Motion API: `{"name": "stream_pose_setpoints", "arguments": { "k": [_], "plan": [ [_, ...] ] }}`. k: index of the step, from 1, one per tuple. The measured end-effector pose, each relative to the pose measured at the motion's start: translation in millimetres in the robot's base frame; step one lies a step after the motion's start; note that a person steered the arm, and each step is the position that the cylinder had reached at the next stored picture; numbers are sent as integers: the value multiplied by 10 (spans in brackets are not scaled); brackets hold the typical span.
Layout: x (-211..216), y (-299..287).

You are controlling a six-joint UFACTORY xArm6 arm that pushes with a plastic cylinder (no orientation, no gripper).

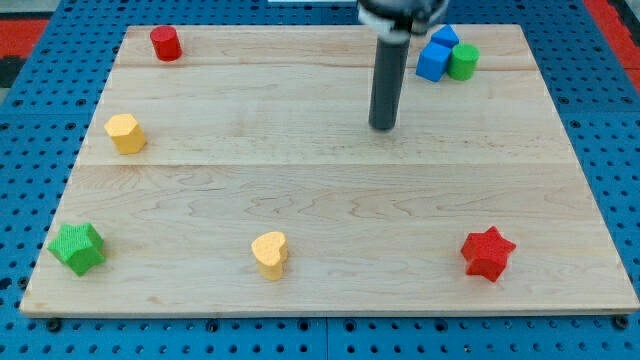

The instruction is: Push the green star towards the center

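The green star (pixel 77 247) lies near the board's bottom left corner. My tip (pixel 383 126) rests on the board in the upper middle, right of centre, far from the green star, up and to its right. It touches no block. The nearest blocks are the blue cube (pixel 433 61), another blue block (pixel 444 37) behind it and the green cylinder (pixel 463 62), up and to the tip's right.
A red cylinder (pixel 165 43) stands at the top left. A yellow hexagon (pixel 125 133) sits at the left. A yellow heart (pixel 269 253) lies at the bottom middle. A red star (pixel 488 253) lies at the bottom right. The wooden board (pixel 320 200) sits on a blue pegboard.
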State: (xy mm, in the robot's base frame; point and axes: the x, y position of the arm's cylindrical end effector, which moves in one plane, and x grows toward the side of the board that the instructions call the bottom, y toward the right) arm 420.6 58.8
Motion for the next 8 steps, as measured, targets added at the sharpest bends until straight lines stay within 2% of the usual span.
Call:
{"name": "stream_pose_setpoints", "arguments": {
  "k": [2, 3, 4, 6, 7, 8],
  "plan": [
    [1482, -628],
    [1699, -868],
    [1972, -1371],
    [1921, -3354],
    [1446, -3313],
    [972, -2923]
  ]
}}
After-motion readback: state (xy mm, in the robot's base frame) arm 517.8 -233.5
